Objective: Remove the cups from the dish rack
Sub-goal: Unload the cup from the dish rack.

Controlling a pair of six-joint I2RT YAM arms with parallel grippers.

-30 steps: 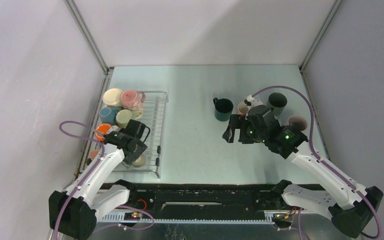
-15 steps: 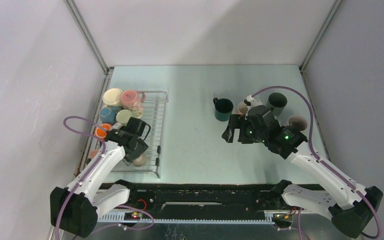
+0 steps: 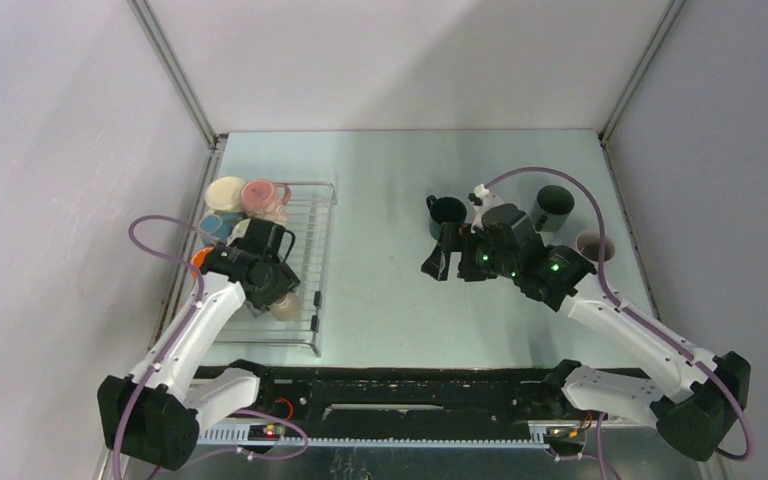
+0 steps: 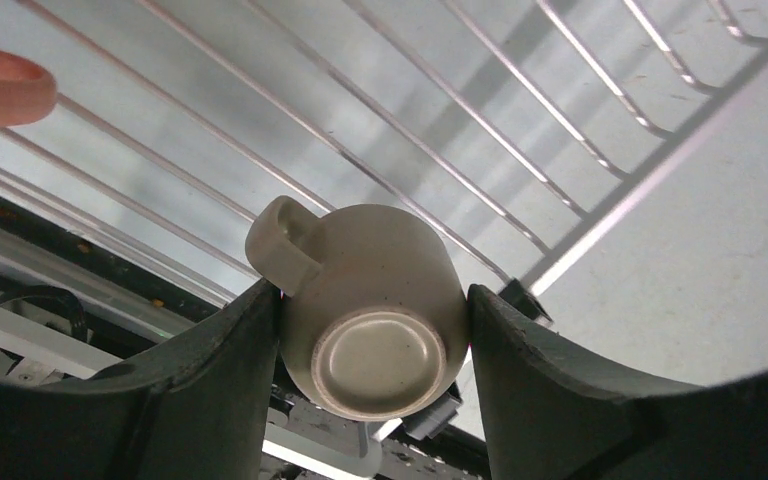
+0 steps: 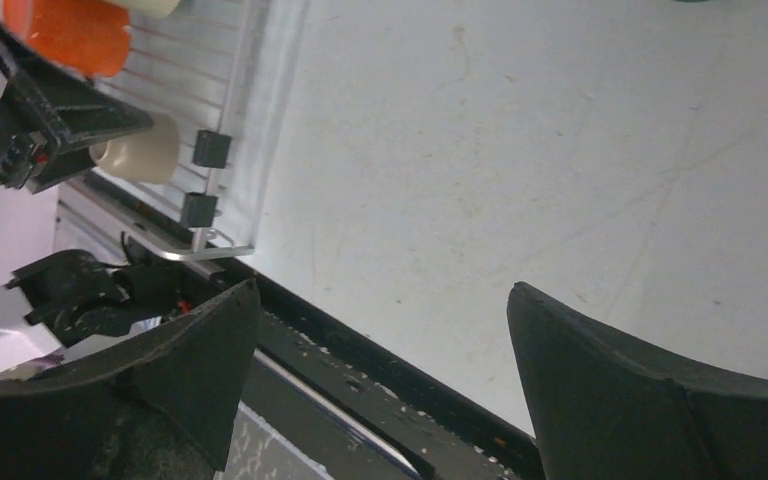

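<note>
Above thin silvery wire rack (image 4: 460,100), pinches speckled cream mug (image 4: 370,270) in left tool (image 4: 375,330); holds right tool (image 5: 380,300) spread wide over scuffed bench (image 5: 520,150).

One flat rectangular rack of thin silvery wire rods (image 3: 312,240) is shown. Five small handled mugs are counted at it: a cream mug (image 3: 225,193), a second cream mug (image 4: 375,310), a pink mug (image 3: 259,194), a light blue mug (image 3: 214,228) and an orange mug (image 3: 199,260); another may be hidden beneath the arm. Three dark mugs are counted on the pale table (image 3: 380,290): a teal mug (image 3: 448,214), a blackish-green mug (image 3: 554,202) and a purplish-brown mug (image 3: 594,245).
</note>
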